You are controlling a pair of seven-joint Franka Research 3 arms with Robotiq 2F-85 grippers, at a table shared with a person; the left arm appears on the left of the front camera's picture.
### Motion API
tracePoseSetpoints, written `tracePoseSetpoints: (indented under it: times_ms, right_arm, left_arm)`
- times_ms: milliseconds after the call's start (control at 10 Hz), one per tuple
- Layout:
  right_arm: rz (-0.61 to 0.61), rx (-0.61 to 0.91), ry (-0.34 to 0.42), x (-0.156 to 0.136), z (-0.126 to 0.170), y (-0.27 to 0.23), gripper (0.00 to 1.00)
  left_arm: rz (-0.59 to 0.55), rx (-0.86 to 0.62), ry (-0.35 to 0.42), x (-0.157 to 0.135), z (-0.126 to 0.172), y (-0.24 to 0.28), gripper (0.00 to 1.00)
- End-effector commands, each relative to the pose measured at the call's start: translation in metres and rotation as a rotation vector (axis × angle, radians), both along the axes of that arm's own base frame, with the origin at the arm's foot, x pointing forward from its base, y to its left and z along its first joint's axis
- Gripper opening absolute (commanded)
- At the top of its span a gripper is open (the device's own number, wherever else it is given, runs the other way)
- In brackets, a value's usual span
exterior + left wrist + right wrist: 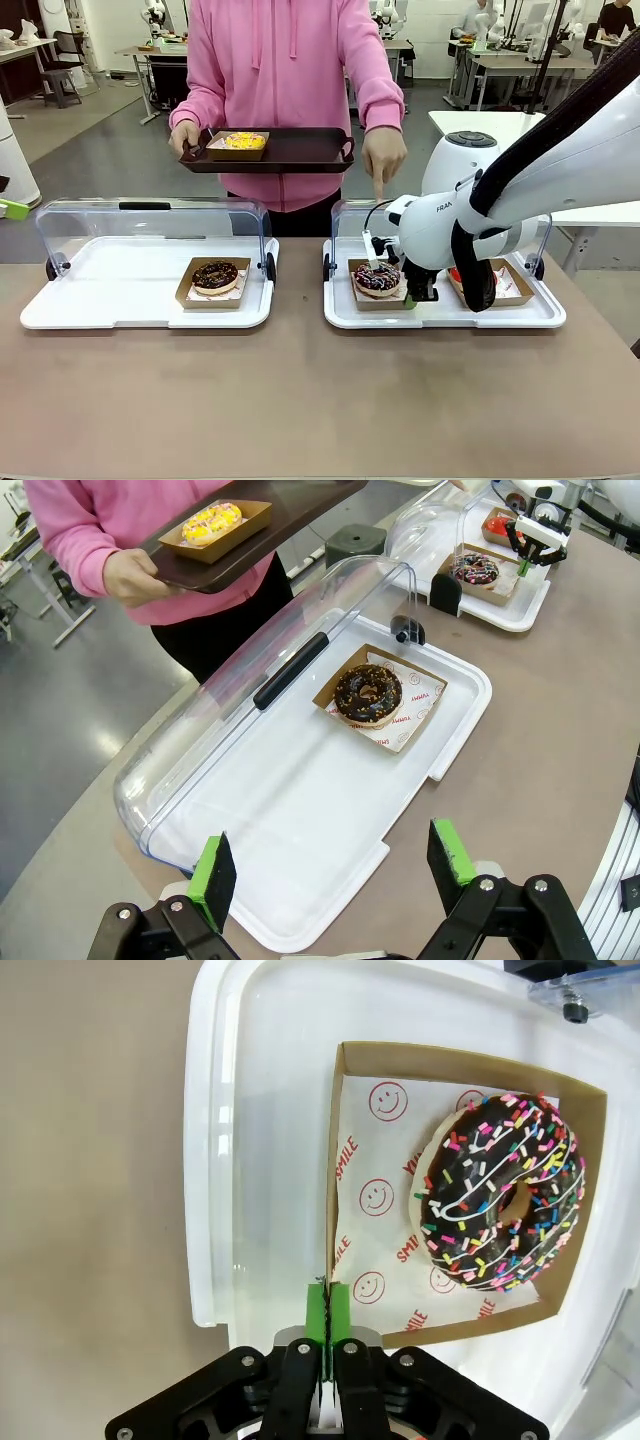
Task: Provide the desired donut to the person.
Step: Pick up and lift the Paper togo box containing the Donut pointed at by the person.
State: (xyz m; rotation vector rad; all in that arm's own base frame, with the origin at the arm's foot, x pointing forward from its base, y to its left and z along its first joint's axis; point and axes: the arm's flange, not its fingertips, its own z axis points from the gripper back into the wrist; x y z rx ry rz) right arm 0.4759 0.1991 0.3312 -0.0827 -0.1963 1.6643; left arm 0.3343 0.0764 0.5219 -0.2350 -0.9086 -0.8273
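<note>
Right claw [327, 1305] was pinched shut on one wall of the cardboard tray [460, 1060], and the sprinkled donut [500, 1195] sat in that tray, inside the right white container [440, 318]! Left claw [333, 860] hung wide open and empty above the left container [300, 820] with its chocolate donut [367, 693]. Across the counter [300, 400], the person [290, 60] held a dark tray [310, 150] bearing a yellow donut [245, 141].

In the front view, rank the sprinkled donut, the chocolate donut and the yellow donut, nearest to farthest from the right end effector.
1. Sprinkled donut: in the right white tray, inside the cardboard tray that the right end effector pinches.
2. Chocolate donut: in the left white tray, off to the robot's left.
3. Yellow donut: raised on the dark serving tray held by the person, far side.
</note>
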Motion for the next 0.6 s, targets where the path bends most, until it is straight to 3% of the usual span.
tracePoseSetpoints:
  times_ms: [0,300,500]
  right_arm:
    - [0.031,0.006,0.025,0.006,0.000,-0.003,0.00]
    - [0.046,0.004,0.033,0.003,0.004,-0.003,0.00]
    - [0.048,0.019,-0.012,-0.010,0.020,-0.006,0.00]
  left_arm:
    - [0.016,0.007,0.009,-0.004,-0.004,-0.003,1.00]
    - [0.016,0.007,0.009,-0.004,-0.004,-0.003,1.00]
    - [0.016,0.007,0.009,-0.004,-0.004,-0.003,1.00]
